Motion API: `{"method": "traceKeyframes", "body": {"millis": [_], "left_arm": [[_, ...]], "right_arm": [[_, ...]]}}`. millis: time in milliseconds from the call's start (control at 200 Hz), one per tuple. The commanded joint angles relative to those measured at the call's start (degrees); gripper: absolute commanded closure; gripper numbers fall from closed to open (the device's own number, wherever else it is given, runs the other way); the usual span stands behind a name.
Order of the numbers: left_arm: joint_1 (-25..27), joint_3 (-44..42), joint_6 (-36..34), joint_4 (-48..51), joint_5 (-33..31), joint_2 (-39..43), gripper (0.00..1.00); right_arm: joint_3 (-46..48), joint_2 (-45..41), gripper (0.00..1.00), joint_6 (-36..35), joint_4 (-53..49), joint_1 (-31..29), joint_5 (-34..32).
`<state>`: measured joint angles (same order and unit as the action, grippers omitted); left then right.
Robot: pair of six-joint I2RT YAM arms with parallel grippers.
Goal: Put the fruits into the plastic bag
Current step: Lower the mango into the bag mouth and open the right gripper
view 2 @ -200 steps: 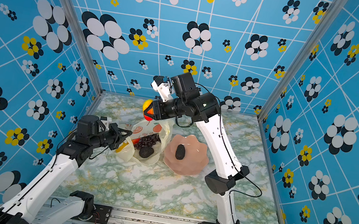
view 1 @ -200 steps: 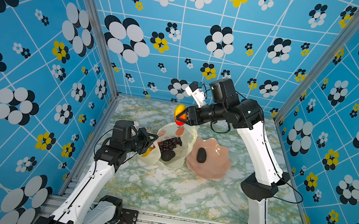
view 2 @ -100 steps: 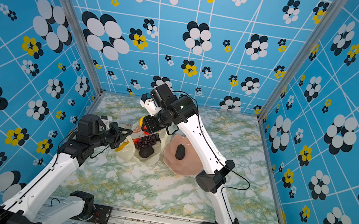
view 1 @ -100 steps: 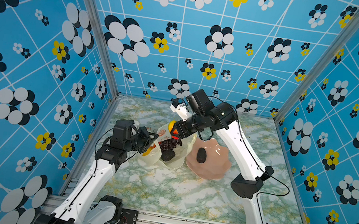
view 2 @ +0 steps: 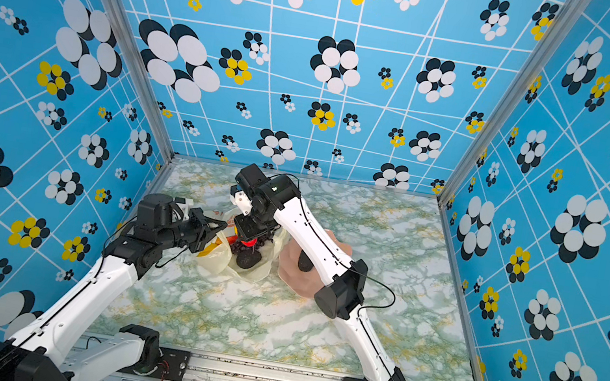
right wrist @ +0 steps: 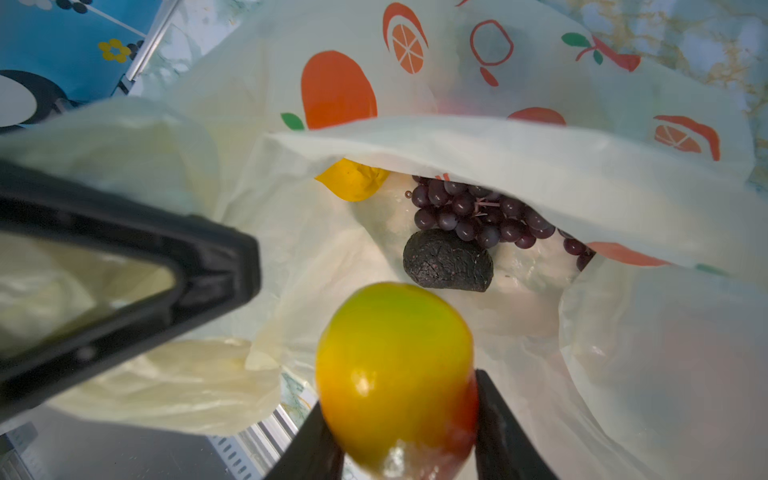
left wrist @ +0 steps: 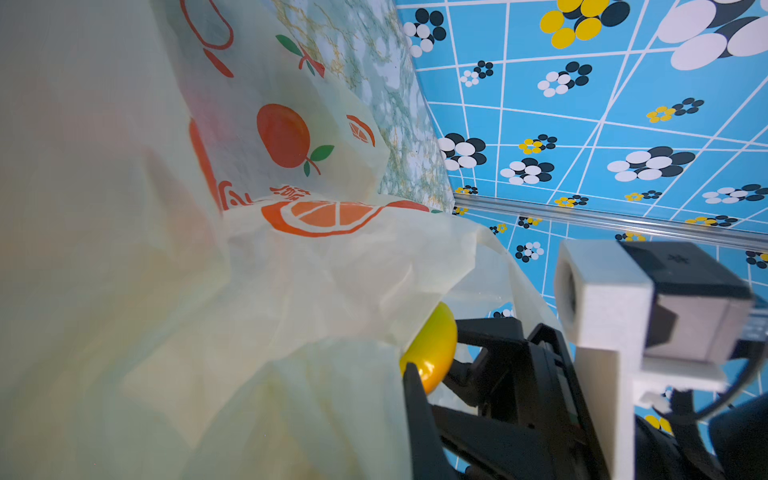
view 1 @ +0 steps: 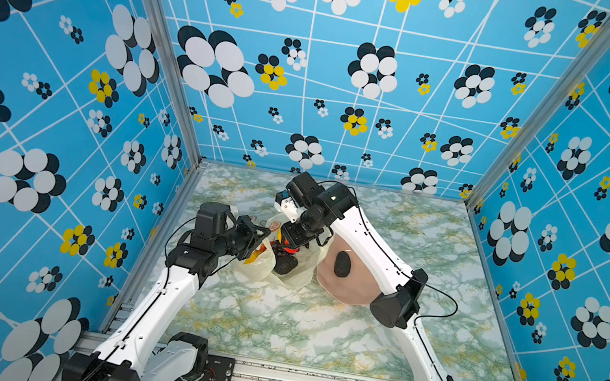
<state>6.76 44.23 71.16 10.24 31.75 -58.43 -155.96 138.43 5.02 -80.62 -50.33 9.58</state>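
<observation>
We find that the right gripper (right wrist: pixel 399 419) has come down from above the table to the mouth of the bag (right wrist: pixel 478 141); its jaws stand part open, clamped on the mango (right wrist: pixel 395 365), which hangs just over the opening; the left gripper (view 1: pixel 257 240) is fully closed on the bag's rim, holding it up; grapes (right wrist: pixel 478 216), a dark oval (right wrist: pixel 449 266) and a yellow piece (right wrist: pixel 353 180) lie inside; one dark fruit (view 1: pixel 342 264) remains in the bowl (view 1: pixel 337 292); we judge release is due next.
</observation>
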Motion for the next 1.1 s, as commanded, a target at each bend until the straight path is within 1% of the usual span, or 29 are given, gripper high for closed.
{"method": "traceKeyframes", "body": {"millis": [0,420,645,700,800,935,1040,1095], "left_arm": [[0.0,1.8,-0.5,-1.2,1.2,-0.8,1.0],[-1.4,1.8,-0.8,-0.9,2.5,-1.0,1.0],[-1.7,1.1,-0.7,-0.6,2.8,-0.1,1.0],[-1.8,1.0,-0.7,-0.5,2.9,0.1,1.0],[-1.9,0.9,-0.7,-0.3,3.1,0.4,1.0],[-2.1,0.8,-0.8,0.0,3.1,0.9,1.0],[-2.2,0.5,-0.8,0.1,3.2,1.3,1.0],[-2.2,0.4,-0.7,0.1,3.2,1.5,1.0]], "right_arm": [[0.4,2.4,0.68,0.6,-1.6,-0.1,-0.8],[1.9,8.3,0.67,1.7,-2.0,0.0,-1.3],[3.3,10.5,0.64,2.4,-1.9,-0.1,-2.2],[3.4,10.9,0.62,2.5,-2.0,-0.1,-2.4],[3.6,11.3,0.55,2.9,-2.1,-0.1,-3.0],[4.1,11.4,0.49,3.4,-2.0,0.0,-3.5],[4.3,11.3,0.41,3.6,-2.2,-0.1,-4.0],[4.2,11.3,0.39,3.6,-2.3,-0.1,-4.3]]}}
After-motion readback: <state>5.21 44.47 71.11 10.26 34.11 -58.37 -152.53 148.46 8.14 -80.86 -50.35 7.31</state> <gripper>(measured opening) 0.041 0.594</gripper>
